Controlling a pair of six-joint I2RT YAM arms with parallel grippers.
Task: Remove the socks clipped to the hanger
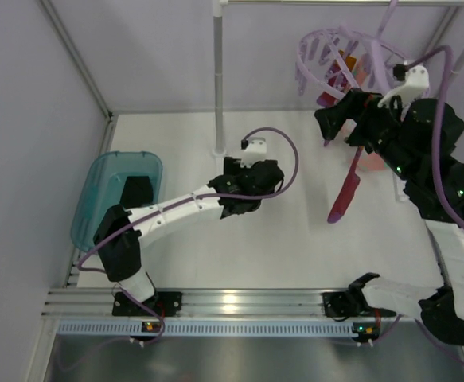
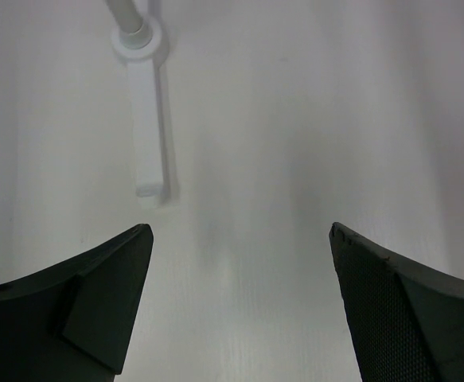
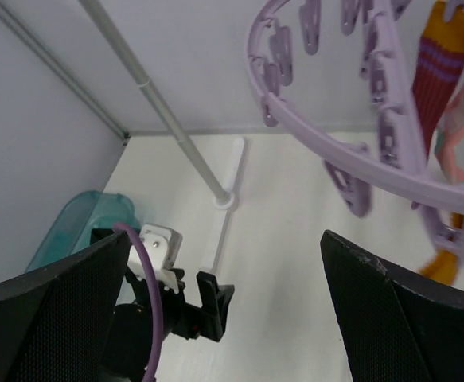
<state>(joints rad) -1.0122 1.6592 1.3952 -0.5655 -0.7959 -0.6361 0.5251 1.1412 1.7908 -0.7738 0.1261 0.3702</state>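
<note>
The lilac hanger [image 1: 339, 56] hangs at the top right, and its ring with pegs [image 3: 335, 151] crosses the right wrist view. An orange sock with purple stripes [image 3: 438, 72] and a salmon pink sock [image 3: 462, 135] are clipped to it. A magenta-red sock [image 1: 345, 191] dangles below, its top hidden behind my right arm. My right gripper [image 1: 327, 123] is open and empty just under the ring [image 3: 228, 247]. My left gripper [image 1: 228, 187] is open and empty above the bare table [image 2: 239, 239]. A black sock [image 1: 136, 189] lies in the teal tub [image 1: 116, 195].
A white metal pole [image 1: 219, 76] stands on a round foot [image 2: 140, 36] at the back middle, just beyond my left gripper. The tub sits by the left wall. White frame rails run along the back and sides.
</note>
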